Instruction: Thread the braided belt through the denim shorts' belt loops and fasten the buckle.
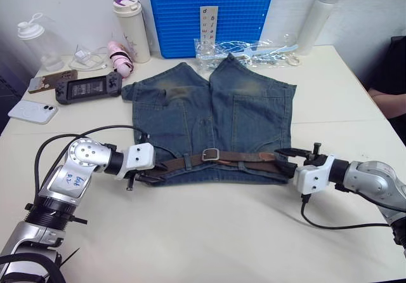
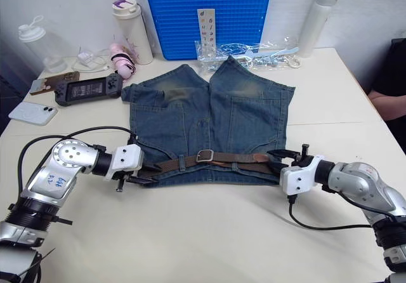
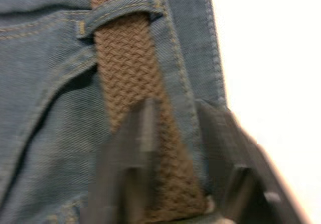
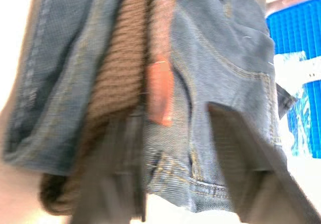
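Denim shorts (image 1: 212,121) flat on worktop (image 1: 209,232), waistband twd robot. Braided belt (image 1: 219,159) runs side to side along it between both grippers, buckle (image 1: 210,155) mid. Left gripper (image 3: 173,148) fingers spread astride belt end; right gripper (image 4: 188,148) fingers spread at waistband's other end. Beyond shorts: blue crate (image 1: 211,13), bottles (image 1: 132,29), phones (image 1: 33,111).

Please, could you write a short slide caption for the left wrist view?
Left pincer open astride the braided belt, which passes under a belt loop on the denim shorts.
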